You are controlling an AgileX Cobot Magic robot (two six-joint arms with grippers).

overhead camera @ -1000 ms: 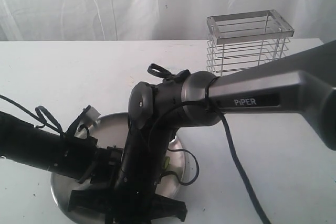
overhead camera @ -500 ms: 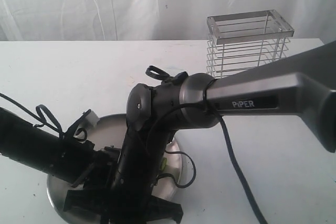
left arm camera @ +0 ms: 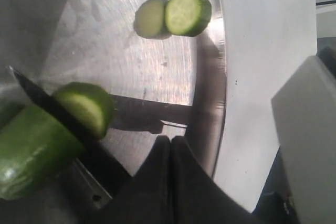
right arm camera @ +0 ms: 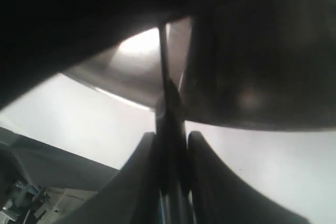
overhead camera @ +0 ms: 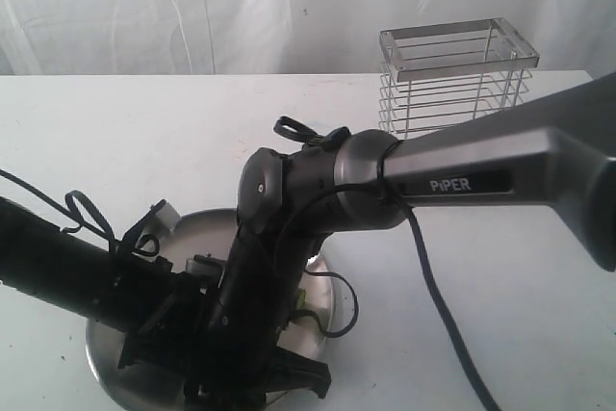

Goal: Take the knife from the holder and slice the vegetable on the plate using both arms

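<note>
The right gripper (right arm camera: 170, 141) pinches the knife (left arm camera: 47, 104) by its handle so the blade bites down through the vegetable (left arm camera: 31, 150) on the plate (left arm camera: 131, 72) (one cut slice (left arm camera: 188, 13) lies by the rim). The left gripper (left arm camera: 170, 142), fingers pressed together, sits close by, probably to steady it.

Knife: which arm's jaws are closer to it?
Right. The right arm holds the knife by its handle in its jaws; the left arm has its jaws shut beside the blade, above the plate.
</note>
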